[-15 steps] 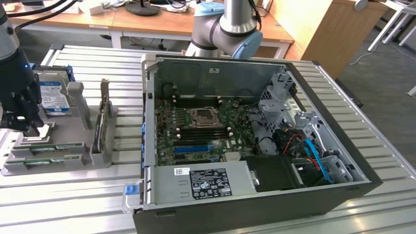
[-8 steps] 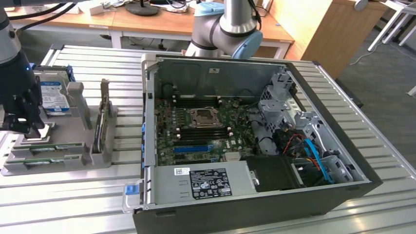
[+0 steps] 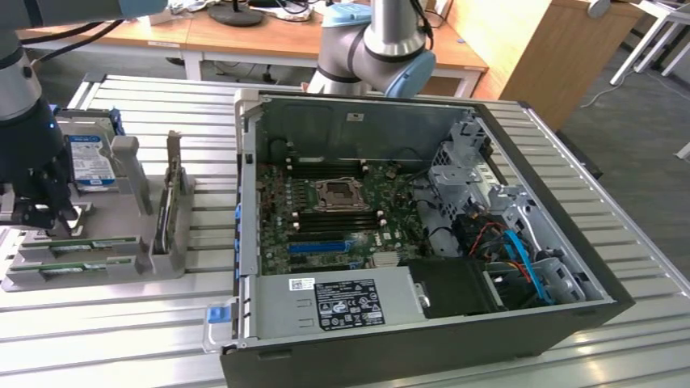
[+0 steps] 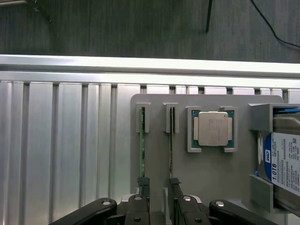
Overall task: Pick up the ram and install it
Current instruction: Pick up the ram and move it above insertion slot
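Note:
Two slim green ram sticks stand on edge in the slots of a grey tray: one stick and a second stick beside it. My gripper hangs just above their near ends, open, one black fingertip over each stick and nothing held between them. In the exterior view the gripper hovers over the tray's end at the exterior view's left, with the ram lying beside it. The open computer case shows the motherboard's memory slots.
The tray also holds a processor, a hard drive and an upright expansion card. The case's side wall rises between tray and motherboard. A blue slot strip and loose cables sit inside the case.

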`<move>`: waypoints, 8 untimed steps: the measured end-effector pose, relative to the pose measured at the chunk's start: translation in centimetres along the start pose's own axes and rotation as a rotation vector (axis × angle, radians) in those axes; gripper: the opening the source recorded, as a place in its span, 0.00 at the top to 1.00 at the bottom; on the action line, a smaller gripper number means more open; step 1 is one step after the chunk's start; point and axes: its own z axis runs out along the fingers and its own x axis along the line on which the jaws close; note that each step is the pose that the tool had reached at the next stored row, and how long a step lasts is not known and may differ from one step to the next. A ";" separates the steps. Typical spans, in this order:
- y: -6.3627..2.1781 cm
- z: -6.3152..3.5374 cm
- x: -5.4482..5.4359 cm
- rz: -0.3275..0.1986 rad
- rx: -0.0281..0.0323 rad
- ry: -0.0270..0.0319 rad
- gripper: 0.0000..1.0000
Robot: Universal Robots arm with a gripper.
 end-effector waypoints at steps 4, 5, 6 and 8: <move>-0.02 0.71 0.0 0.000 0.0000 0.0001 0.70; -0.03 0.89 0.0 0.000 0.0001 0.0000 0.70; -0.04 1.07 0.0 0.000 -0.0001 0.0001 0.70; -0.04 1.15 0.0 0.000 -0.0001 0.0001 0.70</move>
